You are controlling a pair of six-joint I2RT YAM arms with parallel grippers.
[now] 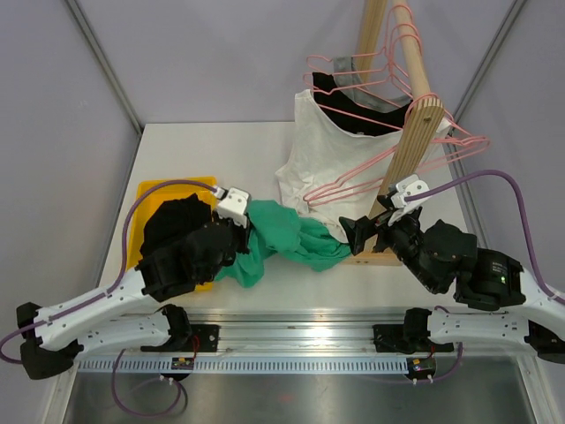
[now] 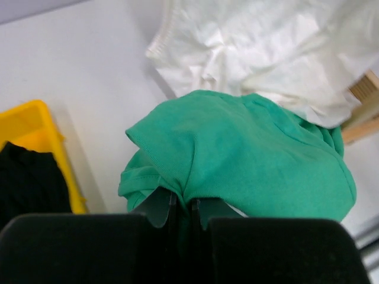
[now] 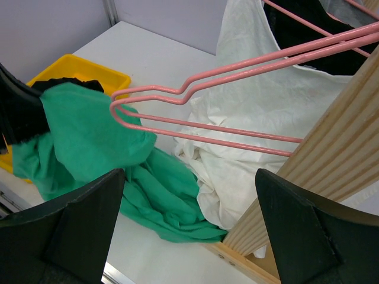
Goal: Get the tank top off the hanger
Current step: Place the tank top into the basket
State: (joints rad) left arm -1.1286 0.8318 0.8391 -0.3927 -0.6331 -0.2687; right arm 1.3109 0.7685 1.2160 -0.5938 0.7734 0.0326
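The green tank top (image 1: 291,234) is held up off the table between the two arms; it also shows in the left wrist view (image 2: 249,148) and the right wrist view (image 3: 89,136). My left gripper (image 1: 246,233) is shut on a fold of it (image 2: 183,204). A bare pink wire hanger (image 1: 353,177) slants down from the wooden rack, and its tip (image 3: 148,90) ends just over the green cloth. I cannot tell whether they touch. My right gripper (image 1: 357,231) is open and empty (image 3: 189,177), beside the rack's base and the right end of the tank top.
A white garment (image 1: 318,150) hangs from the wooden rack (image 1: 410,146) and pools behind the tank top. A black garment (image 1: 353,110) and several pink hangers (image 1: 388,53) hang higher up. A yellow bin (image 1: 159,188) with black clothing (image 1: 172,221) sits at the left.
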